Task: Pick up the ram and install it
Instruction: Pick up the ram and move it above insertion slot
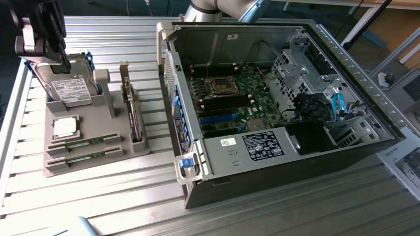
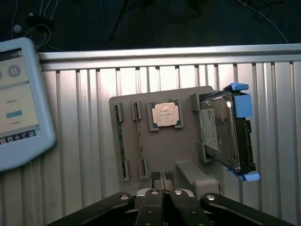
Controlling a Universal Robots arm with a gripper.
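The surface (image 1: 98,196) is shiny silver with long stripes. The tray (image 2: 188,141) is plain grey. The ram sticks (image 1: 85,143) are green. The square chip (image 2: 165,114) is silver. The hard drive (image 2: 223,129) is silver with a white label (image 2: 208,132) and blue ends (image 2: 241,100). The computer case (image 1: 367,73) is black and grey, with a green board (image 1: 256,101) and blue wires (image 1: 337,105) inside. The tool (image 2: 163,181) is black. The tablet (image 2: 42,141) is light blue.

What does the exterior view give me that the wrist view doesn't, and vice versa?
Exterior view: the open computer case with its motherboard, standing beside the grey holder. Wrist view: a touchscreen tablet, and the gripper, shut on nothing. Both: two ram sticks, the processor and the hard drive, all seated in the holder.
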